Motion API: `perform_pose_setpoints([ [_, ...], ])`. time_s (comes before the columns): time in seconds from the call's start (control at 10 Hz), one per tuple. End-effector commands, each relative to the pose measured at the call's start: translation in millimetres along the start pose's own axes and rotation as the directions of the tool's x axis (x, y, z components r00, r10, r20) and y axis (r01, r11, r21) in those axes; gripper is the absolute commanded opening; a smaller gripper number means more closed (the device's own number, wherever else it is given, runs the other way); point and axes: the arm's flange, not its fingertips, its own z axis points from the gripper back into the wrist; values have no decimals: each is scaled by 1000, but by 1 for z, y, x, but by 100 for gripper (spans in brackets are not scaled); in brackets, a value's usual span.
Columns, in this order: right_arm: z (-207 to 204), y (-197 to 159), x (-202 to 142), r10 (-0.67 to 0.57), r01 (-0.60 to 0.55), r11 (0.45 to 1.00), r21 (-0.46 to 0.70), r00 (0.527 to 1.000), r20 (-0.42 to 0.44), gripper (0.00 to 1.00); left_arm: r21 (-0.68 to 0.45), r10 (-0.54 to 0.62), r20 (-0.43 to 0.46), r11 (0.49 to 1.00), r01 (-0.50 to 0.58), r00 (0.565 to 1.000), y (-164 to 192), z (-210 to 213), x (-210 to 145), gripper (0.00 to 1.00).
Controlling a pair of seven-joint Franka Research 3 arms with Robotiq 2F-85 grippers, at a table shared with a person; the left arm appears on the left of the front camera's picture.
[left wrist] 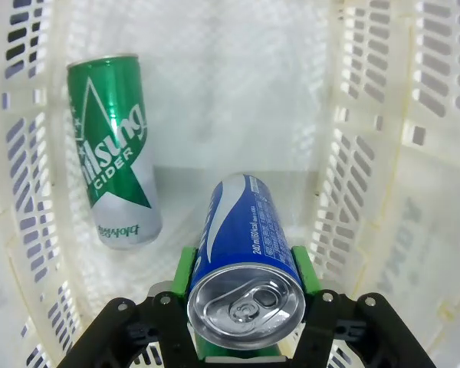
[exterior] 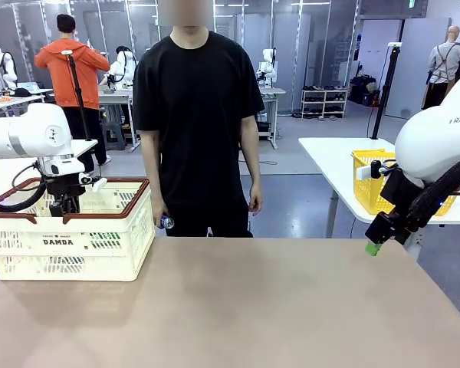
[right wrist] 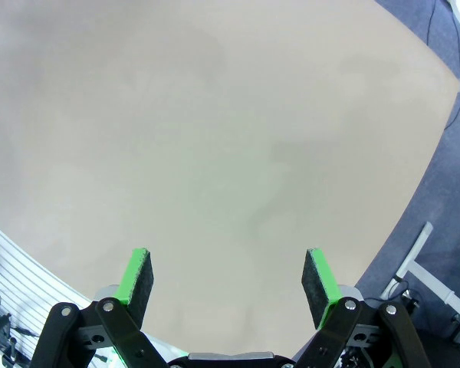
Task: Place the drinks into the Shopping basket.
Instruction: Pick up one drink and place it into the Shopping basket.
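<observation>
My left gripper [left wrist: 245, 270] is shut on a slim blue can [left wrist: 245, 218] with a silver top, its green pads [left wrist: 185, 268] pressing both sides. The can hangs inside the cream Shopping basket [left wrist: 368, 153], pointing down at its floor; I cannot tell whether it touches. A green can [left wrist: 115, 153] with white lettering lies on the basket floor beside it. In the front view the left gripper [exterior: 64, 205] reaches down into the basket [exterior: 61, 253] at the table's left. My right gripper [right wrist: 228, 280] stands open over bare table, seen at the right edge [exterior: 373, 248].
A person in black stands at the far side, a small object in the hand [exterior: 165, 221] near the basket's corner. A yellow mesh basket [exterior: 368, 184] sits on another table behind my right arm. The tan tabletop [exterior: 253, 307] stretches between the arms.
</observation>
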Motion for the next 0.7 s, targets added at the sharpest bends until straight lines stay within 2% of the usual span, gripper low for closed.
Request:
perform_pose_setpoints([
  [0.0, 2, -1, 0, 11, -11, 1000, 2, 1000, -4, 97, 63, -9, -25, 998, 10, 1000, -17, -8, 1, 58],
  [0.6, 2, -1, 0, 11, -11, 1000, 2, 1000, -4, 97, 101, 9, 17, 995, -10, 1000, -36, -20, 3, 58],
])
